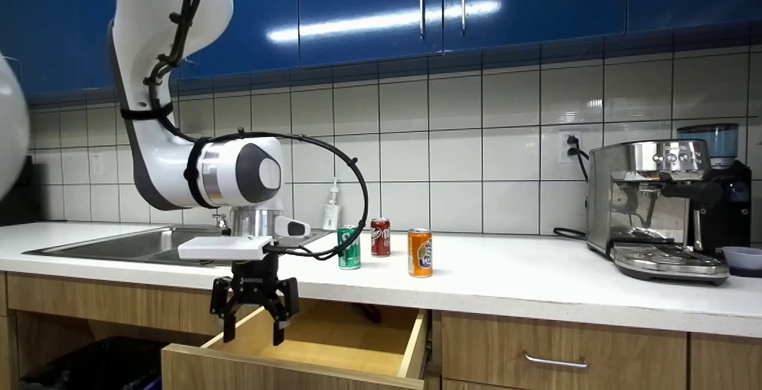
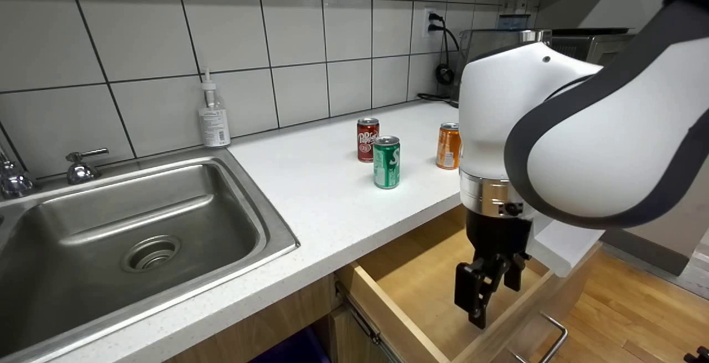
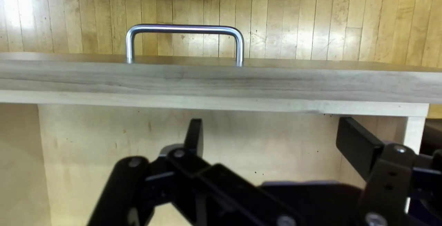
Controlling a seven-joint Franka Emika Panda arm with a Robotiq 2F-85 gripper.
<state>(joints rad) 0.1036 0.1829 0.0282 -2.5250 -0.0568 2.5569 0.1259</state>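
Jaws spread wide with nothing between them, a robot arm (image 1: 164, 164) hangs over a pulled-out drawer (image 1: 345, 348). The wrist view puts the jaws on the inner side of the front panel (image 3: 221, 84), no contact showing, with the handle (image 3: 184, 29) outside, on the panel's far face. Whether the jaws dip below the drawer's rim cannot be told. On the worktop (image 1: 506, 277) stand a green can (image 2: 386, 164), a red can (image 2: 366, 137) and an orange can (image 1: 420, 253), all upright and well apart from the jaws. Clearance looks like the chief concern: good handling here would mean slow, straight vertical travel, kept off the front panel, and a full rise above the worktop's edge before any swing over it. If the handle is to be gripped, the jaws would best straddle it squarely, one on each side.
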